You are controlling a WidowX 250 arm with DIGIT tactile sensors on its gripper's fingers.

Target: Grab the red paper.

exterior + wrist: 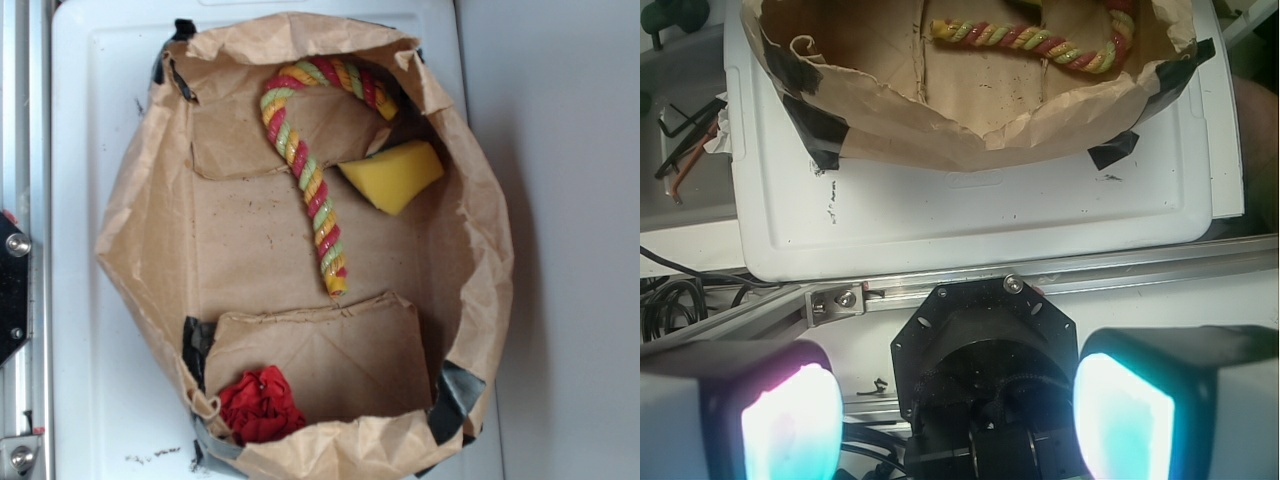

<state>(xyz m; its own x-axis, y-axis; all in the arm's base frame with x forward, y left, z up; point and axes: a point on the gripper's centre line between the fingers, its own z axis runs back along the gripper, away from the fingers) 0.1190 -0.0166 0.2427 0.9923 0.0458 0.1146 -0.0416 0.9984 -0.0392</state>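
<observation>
While the claw (958,412) gapes, red paper (260,404) hugs the bag (140,240) corner.

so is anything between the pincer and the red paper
Yes. The red paper lies inside the brown paper bag, in a corner behind the bag's wall. In the wrist view the open pincer sits outside the bag, with that taped paper wall between them. The paper does not show there, so it likely needs approaching from above.
</observation>
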